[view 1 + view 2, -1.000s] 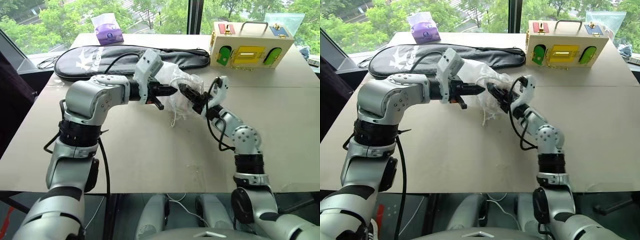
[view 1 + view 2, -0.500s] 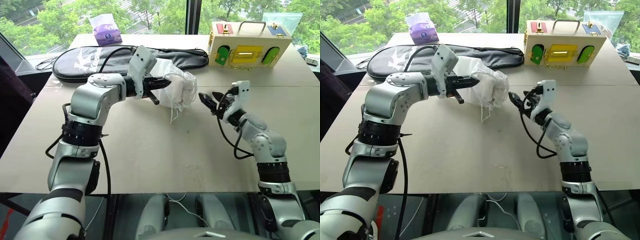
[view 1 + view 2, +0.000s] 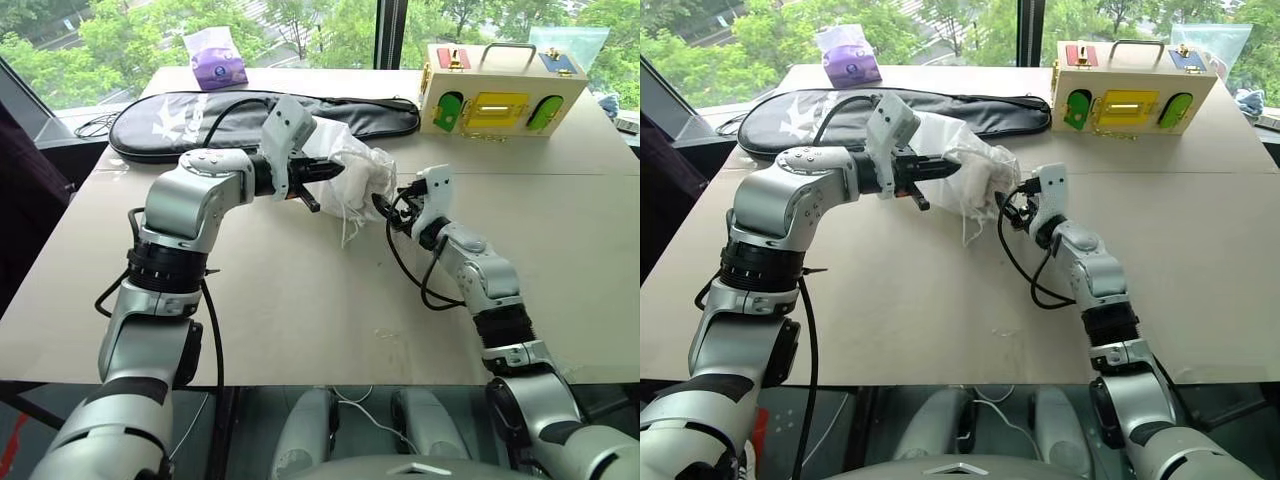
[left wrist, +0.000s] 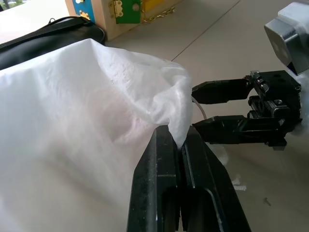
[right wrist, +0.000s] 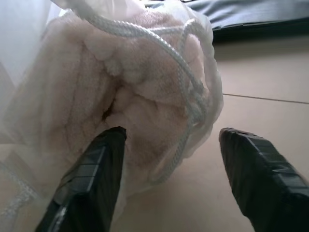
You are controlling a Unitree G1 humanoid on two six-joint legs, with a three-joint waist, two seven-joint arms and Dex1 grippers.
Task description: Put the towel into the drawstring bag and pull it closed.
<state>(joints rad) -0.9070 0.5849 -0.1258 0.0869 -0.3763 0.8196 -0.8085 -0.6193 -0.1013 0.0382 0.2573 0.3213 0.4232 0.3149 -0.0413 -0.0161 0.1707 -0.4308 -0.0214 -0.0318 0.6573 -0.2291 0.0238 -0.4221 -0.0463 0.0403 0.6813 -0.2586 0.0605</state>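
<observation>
Your left gripper (image 4: 179,145) has its jaws clenched on a fold of the bag (image 3: 350,175) near its rim, and this is why the bag hangs above the desk (image 3: 300,310) and does not lie flat on it: held by one edge, the thin fabric sags under its load and the mouth stays turned toward your other arm. The towel (image 5: 145,96) is already inside; in the right wrist view you see its fluffy surface through the translucent fabric, bundled in the hanging part of the bag. The cord (image 5: 159,43) runs in loops across the front of the towel and one loop hangs down below the bag, so it is free to be caught. Your right gripper (image 3: 385,208) is just beside the bag, level with its lower part, with the jaws released and standing apart, one finger (image 5: 91,174) close against the fabric and the other out over the desk. I judge that it is placed there to take the cord, because the left side can serve as an anchor while the right pulls. The mouth looks not yet drawn closed. Take care that the jaws close on the cord alone and not on fabric together with the towel, otherwise the pull may only drag the whole bag out of the left grip.
</observation>
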